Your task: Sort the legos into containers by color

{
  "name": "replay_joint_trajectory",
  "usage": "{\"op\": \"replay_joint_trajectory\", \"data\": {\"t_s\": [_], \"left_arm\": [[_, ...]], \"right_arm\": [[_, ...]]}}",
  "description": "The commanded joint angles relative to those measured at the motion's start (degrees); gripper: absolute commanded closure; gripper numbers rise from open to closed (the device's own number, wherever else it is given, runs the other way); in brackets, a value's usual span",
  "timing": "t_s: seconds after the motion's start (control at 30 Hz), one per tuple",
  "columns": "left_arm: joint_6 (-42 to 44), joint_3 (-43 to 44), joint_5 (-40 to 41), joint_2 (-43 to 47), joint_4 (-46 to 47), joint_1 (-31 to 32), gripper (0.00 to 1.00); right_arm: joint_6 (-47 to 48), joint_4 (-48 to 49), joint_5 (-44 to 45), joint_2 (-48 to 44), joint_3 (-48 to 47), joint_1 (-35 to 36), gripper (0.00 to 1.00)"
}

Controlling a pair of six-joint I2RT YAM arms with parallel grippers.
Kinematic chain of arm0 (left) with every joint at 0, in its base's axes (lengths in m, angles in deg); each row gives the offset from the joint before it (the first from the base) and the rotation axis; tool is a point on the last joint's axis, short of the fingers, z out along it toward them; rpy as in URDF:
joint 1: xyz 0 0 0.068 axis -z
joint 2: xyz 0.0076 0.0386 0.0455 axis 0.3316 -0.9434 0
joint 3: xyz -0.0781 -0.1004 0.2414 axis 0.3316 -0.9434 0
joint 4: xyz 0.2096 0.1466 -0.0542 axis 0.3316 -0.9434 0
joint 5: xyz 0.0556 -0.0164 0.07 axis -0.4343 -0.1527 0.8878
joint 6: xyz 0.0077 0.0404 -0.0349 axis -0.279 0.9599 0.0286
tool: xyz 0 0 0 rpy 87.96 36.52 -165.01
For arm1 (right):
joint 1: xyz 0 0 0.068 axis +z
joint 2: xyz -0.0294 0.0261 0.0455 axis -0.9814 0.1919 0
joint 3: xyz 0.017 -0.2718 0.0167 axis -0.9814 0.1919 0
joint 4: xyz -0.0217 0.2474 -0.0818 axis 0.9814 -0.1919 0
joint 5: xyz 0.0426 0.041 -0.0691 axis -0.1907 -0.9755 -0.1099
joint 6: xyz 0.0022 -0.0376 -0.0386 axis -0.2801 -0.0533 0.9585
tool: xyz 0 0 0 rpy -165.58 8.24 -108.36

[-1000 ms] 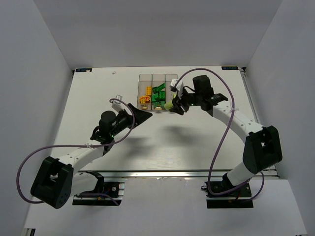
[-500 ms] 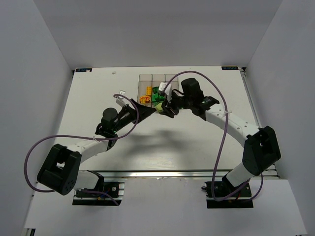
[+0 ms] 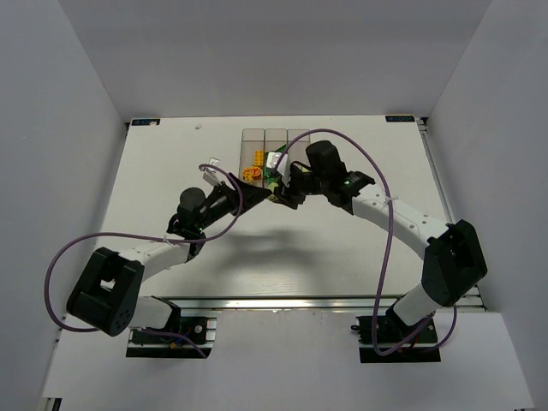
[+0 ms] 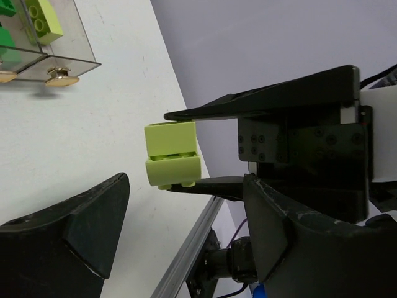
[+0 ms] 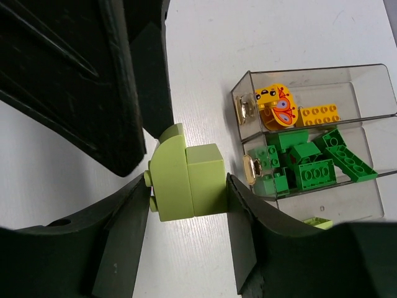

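A pale yellow-green lego (image 5: 186,180), two bricks stuck together, is clamped in my right gripper (image 5: 187,181), which is shut on it above the table, just short of the containers (image 5: 372,93). In the left wrist view the same lego (image 4: 172,154) hangs between the right arm's thin fingers (image 4: 214,110). My left gripper (image 4: 186,205) faces it, open, with its jaws standing wide of the brick on both sides and not touching it. Orange legos (image 5: 317,115) fill one bin and bright green legos (image 5: 310,164) the middle one. From above, both grippers (image 3: 259,190) (image 3: 279,195) meet in front of the bins.
The containers (image 3: 274,145) sit at the back middle of the white table (image 3: 171,154). A pale yellow-green brick (image 4: 42,18) lies in the end bin. The table's near right edge has a metal rail (image 4: 186,254). Grey walls enclose the table.
The right arm has carried the lego leftward, in front of the bins. The left gripper has swung forward to meet it, and its jaws have narrowed a little.
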Motion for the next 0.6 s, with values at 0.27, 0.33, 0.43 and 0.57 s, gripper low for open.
{"op": "replay_joint_trajectory", "data": {"t_s": [0.27,0.33,0.43,0.57], "left_arm": [[2.27,1.9,0.18,-0.88,-1.09,0.1,0.26],[2.19,2.08,0.36,-0.97,-1.18,0.1,0.27],[2.19,2.34,0.36,-1.14,-1.27,0.1,0.28],[2.19,2.25,0.18,-1.32,-1.35,0.1,0.28]], "right_arm": [[1.46,2.31,0.51,-2.75,-0.12,0.92,0.86],[1.55,2.31,0.69,-2.84,0.14,1.1,0.86],[1.9,2.31,1.04,-2.84,0.32,1.53,0.86],[2.34,2.31,1.83,-2.84,0.41,2.06,0.86]]}}
